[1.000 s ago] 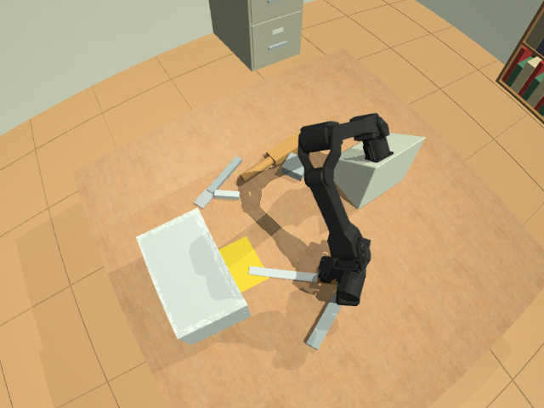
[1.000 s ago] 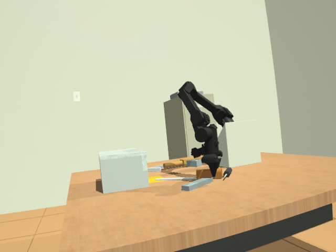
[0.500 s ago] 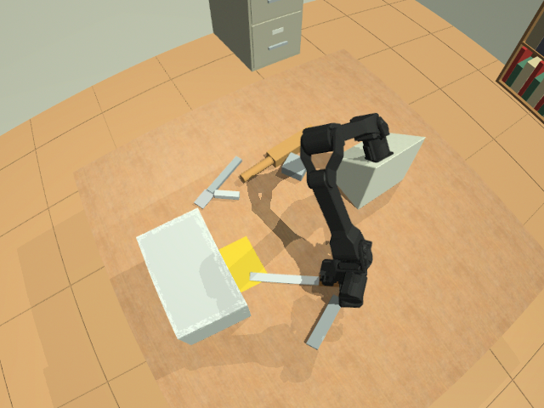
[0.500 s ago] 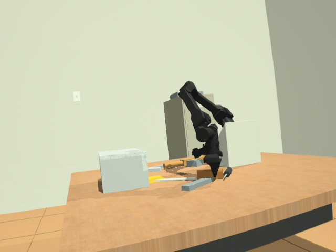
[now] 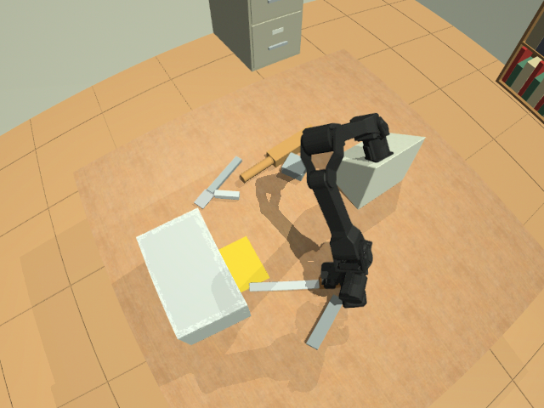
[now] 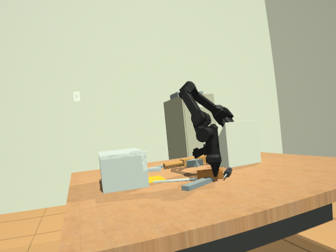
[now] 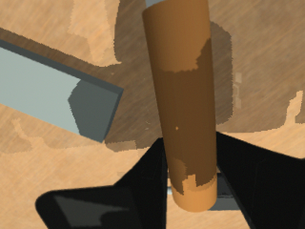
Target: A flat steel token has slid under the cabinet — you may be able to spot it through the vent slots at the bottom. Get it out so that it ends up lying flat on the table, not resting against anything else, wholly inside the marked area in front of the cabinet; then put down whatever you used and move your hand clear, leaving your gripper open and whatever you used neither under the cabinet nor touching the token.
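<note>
The pale cabinet (image 5: pixel 189 276) (image 6: pixel 124 170) stands on the table. The yellow marked area (image 5: pixel 241 258) (image 6: pixel 157 178) lies along its front side. The steel token is not visible, and the vent slots do not show. My gripper (image 6: pixel 215 175) (image 7: pixel 186 139) is low over the table and shut on the round orange-brown handle (image 6: pixel 207 174) (image 7: pixel 186 105) of a tool. The tool's long pale flat blade (image 5: pixel 286 286) (image 6: pixel 173 180) points toward the cabinet. Its far end overlaps the near corner of the yellow area, just outside the cabinet.
A grey bar (image 5: pixel 324 325) (image 6: pixel 196 184) (image 7: pixel 38 81) lies close beside the gripper. A dark screwdriver (image 6: pixel 228 172) lies beyond it. A flat metal piece (image 5: pixel 226 174), small pale block (image 5: pixel 226 195), orange tool (image 5: pixel 257 169) and grey block (image 5: pixel 293 166) lie farther back. A large pale box (image 5: pixel 382 175) (image 6: pixel 242 143) stands near the arm's base.
</note>
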`<state>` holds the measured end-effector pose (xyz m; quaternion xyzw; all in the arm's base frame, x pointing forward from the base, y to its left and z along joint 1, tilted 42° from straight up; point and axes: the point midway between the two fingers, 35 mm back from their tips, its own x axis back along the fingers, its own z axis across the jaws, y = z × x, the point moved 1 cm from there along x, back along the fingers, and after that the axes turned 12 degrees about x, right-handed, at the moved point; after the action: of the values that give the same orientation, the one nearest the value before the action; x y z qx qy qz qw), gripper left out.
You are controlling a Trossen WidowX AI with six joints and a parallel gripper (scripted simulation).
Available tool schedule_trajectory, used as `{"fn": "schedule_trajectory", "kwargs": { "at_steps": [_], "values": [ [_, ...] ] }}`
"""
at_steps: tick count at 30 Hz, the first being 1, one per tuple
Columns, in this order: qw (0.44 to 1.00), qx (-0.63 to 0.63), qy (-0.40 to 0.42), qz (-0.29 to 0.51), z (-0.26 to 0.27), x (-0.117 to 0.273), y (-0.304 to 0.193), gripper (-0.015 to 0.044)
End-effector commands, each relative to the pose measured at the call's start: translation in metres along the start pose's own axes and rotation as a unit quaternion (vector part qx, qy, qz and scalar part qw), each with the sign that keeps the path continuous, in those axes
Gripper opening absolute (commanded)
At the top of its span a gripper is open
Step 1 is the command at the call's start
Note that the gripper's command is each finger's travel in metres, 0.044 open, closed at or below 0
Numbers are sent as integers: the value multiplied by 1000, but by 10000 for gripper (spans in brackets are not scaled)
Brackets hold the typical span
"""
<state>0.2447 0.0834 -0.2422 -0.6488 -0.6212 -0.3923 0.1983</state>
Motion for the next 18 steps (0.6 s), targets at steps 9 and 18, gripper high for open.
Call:
{"fn": "schedule_trajectory", "kwargs": {
  "at_steps": [9, 18],
  "values": [
    [999, 36, 0, 0, 0, 0, 0, 53],
    [1000, 31, 1, 0, 0, 0, 0, 200]
  ]
}}
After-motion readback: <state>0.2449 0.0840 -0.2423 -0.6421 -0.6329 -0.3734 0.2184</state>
